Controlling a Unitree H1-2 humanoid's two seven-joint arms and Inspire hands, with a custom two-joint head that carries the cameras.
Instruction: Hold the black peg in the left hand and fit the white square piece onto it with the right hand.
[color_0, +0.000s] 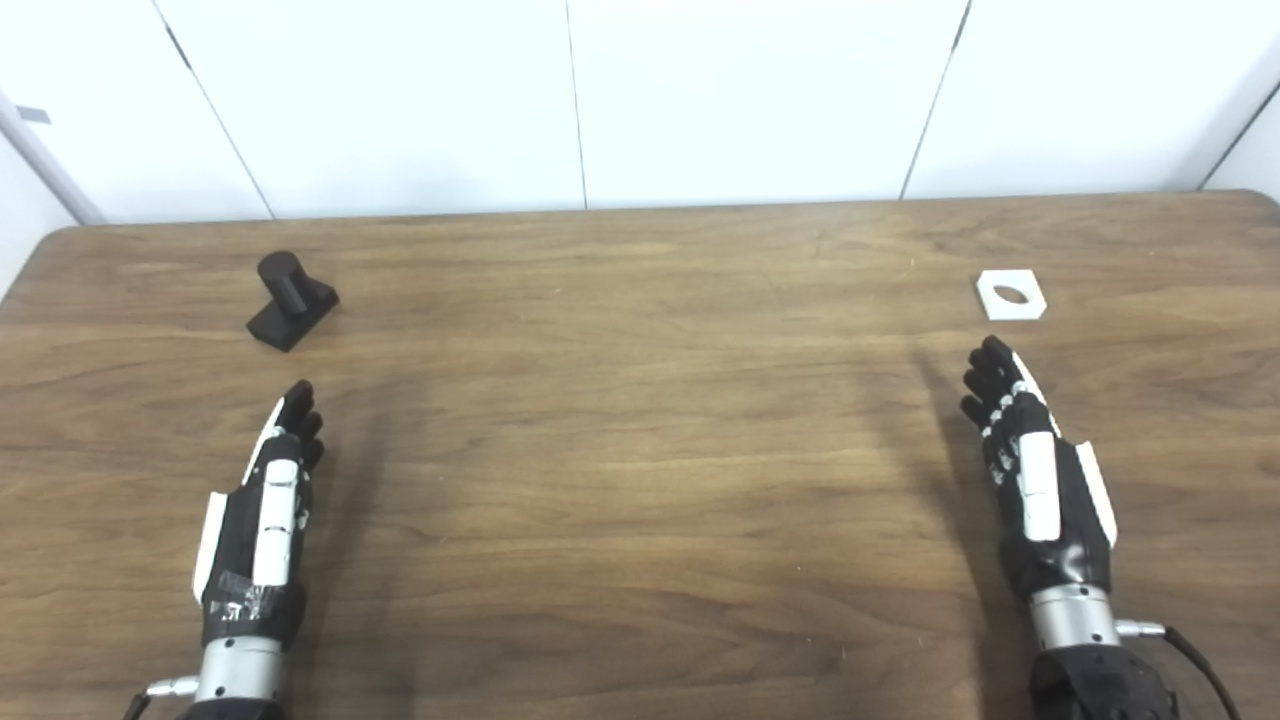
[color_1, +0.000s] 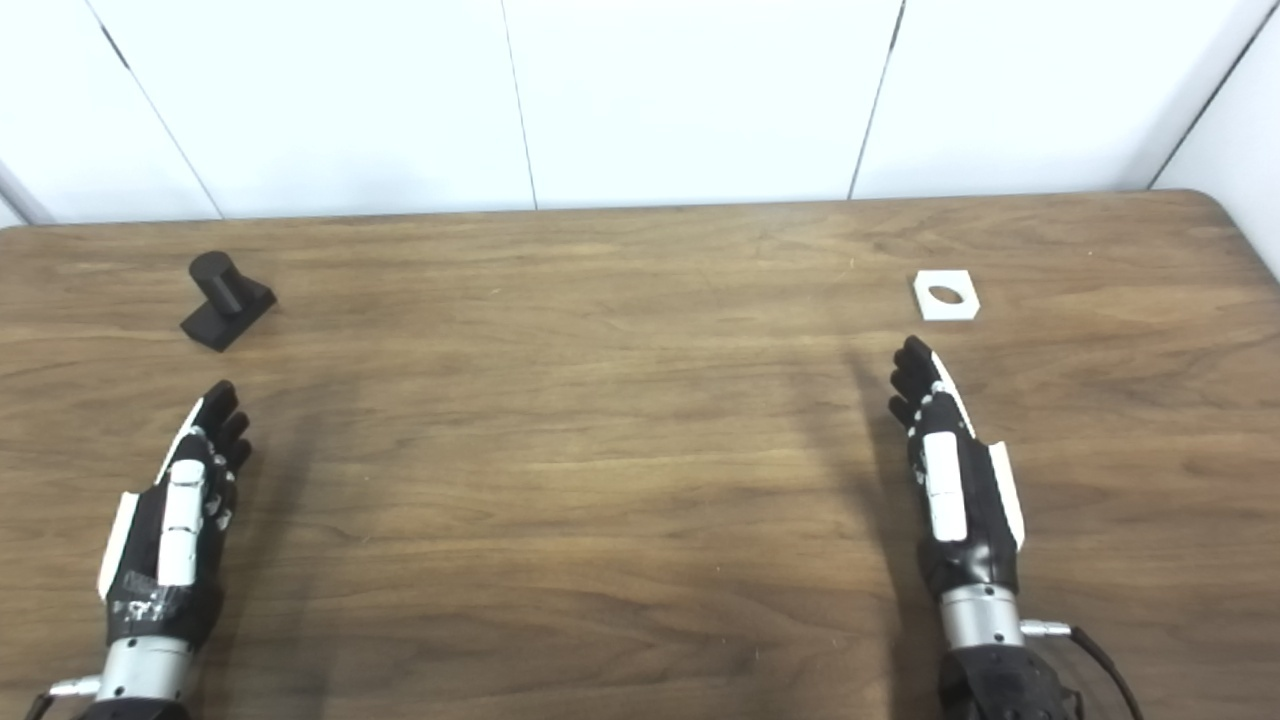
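Note:
The black peg (color_0: 290, 299), a short cylinder on a flat black base, rests on the wooden table at the far left. My left hand (color_0: 265, 510) is open and empty, fingers stretched out, a short way in front of the peg and apart from it. The white square piece (color_0: 1011, 295), with a round hole in its middle, lies flat at the far right. My right hand (color_0: 1035, 470) is open and empty, its fingertips just short of the white piece and not touching it. Both hands also show in the right eye view: left hand (color_1: 180, 510), right hand (color_1: 950, 480).
The wooden table (color_0: 640, 420) runs to a white panelled wall (color_0: 640, 100) at the back. Its rounded right corner shows in the right eye view (color_1: 1215, 200). A cable (color_0: 1195, 660) leaves my right wrist.

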